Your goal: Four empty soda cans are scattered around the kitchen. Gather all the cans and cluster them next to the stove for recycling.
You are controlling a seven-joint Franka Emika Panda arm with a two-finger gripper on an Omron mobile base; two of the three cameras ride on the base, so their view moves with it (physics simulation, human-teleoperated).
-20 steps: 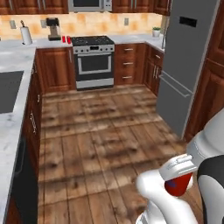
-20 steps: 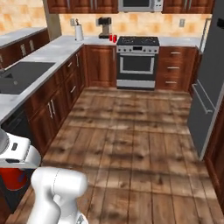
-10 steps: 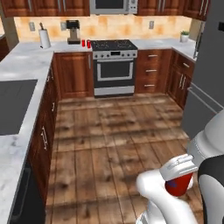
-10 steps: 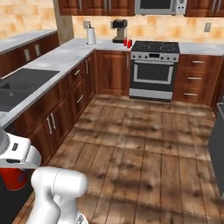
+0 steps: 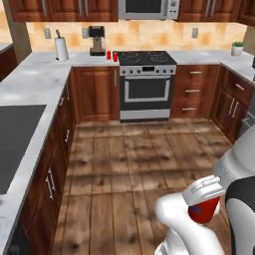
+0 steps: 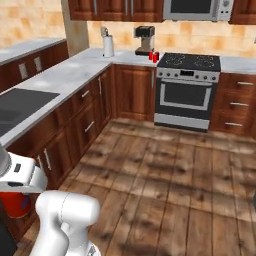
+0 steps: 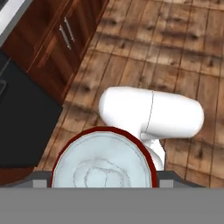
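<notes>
My gripper (image 5: 202, 200) hangs low beside the robot's body, shut on a red soda can (image 5: 203, 213). In the hand view the can's silver-grey top (image 7: 104, 162) sits between the fingertips of the gripper (image 7: 104, 176), above the wooden floor. The right base view has the held can (image 6: 15, 205) at the lower left. Two more red soda cans (image 5: 112, 55) stand on the far counter just left of the stove (image 5: 147, 59), beside the coffee machine (image 5: 97, 41). In the right base view those cans (image 6: 153, 56) and the stove (image 6: 190, 61) lie straight ahead.
A paper towel roll (image 5: 61, 49) stands left of the coffee machine. The left counter (image 5: 35, 84) holds a dark inset (image 5: 15, 134) and runs along the wooden floor (image 5: 139, 164). A microwave (image 5: 148, 7) hangs over the stove. A small plant (image 5: 238, 49) sits far right.
The base has moved, so both base views have shifted: the stove now sits nearer and further right. The can stays in the gripper's grip, and the arm's pose is unchanged.
</notes>
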